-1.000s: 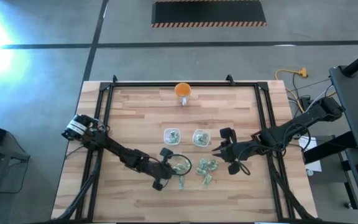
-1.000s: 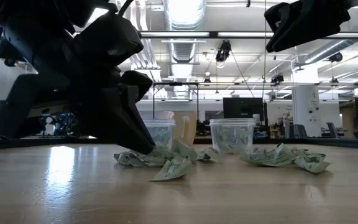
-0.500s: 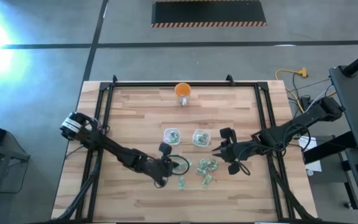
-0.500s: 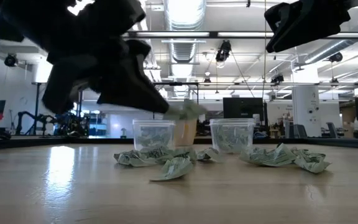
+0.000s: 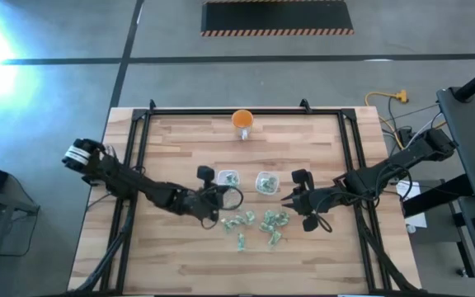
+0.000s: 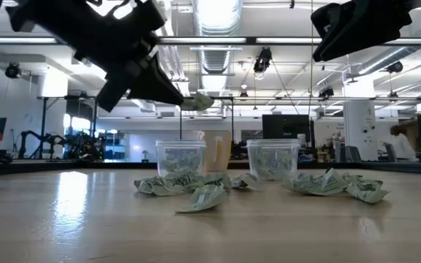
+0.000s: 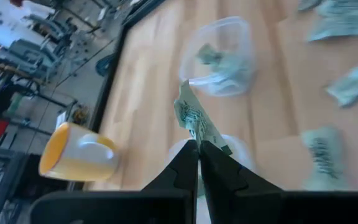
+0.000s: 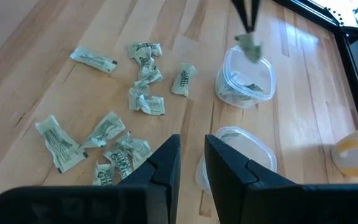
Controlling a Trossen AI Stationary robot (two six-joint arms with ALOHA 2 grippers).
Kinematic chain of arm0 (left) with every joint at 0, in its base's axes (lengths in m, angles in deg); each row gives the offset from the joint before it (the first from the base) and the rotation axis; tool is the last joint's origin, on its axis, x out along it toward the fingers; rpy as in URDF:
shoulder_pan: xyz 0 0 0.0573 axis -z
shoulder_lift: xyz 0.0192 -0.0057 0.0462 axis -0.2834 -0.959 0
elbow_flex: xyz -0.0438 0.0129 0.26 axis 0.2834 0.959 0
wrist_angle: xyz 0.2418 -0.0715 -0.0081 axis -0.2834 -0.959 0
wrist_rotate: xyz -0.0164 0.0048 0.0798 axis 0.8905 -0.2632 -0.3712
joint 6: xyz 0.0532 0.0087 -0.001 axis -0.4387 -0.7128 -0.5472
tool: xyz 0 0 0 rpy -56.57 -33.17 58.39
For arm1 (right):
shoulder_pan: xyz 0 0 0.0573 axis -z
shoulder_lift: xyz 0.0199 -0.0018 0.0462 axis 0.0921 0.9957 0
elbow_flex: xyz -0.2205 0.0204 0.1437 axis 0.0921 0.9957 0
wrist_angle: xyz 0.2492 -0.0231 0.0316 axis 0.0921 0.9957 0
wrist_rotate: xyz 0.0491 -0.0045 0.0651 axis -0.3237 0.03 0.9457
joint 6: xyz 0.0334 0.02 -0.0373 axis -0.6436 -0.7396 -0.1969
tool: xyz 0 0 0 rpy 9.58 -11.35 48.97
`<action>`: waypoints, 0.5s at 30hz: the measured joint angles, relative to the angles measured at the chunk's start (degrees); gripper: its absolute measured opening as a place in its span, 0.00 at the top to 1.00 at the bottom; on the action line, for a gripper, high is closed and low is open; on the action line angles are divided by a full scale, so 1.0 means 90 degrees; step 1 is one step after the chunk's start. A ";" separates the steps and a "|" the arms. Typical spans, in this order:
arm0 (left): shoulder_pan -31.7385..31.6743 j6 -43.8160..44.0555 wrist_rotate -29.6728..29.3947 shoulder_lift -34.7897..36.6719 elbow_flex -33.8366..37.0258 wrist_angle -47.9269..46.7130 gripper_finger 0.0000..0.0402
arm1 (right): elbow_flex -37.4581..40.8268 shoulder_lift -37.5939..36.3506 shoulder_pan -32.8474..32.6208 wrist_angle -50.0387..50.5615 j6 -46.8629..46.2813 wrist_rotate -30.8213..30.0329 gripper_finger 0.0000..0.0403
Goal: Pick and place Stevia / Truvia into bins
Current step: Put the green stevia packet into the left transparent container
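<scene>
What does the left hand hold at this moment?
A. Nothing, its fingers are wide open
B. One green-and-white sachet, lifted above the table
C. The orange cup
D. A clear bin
B. The left hand is shut on a single sachet that sticks out between its fingertips; the low view shows that sachet raised in the air above the left bin.
</scene>
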 joint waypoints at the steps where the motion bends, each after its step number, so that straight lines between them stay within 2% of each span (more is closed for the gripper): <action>1: -0.0085 0.0000 0.0002 0.0022 0.0008 0.0016 1.00 | 0.0000 0.0000 0.0002 0.0000 0.0000 0.0002 0.84; 7: -0.0496 0.0046 0.0007 0.0078 0.0185 -0.0141 1.00 | 0.0000 0.0000 0.0002 0.0000 0.0000 0.0002 0.84; 15: -0.0532 0.0197 0.0024 0.0097 0.0266 -0.0137 1.00 | 0.0000 0.0000 0.0002 0.0002 0.0002 0.0002 0.84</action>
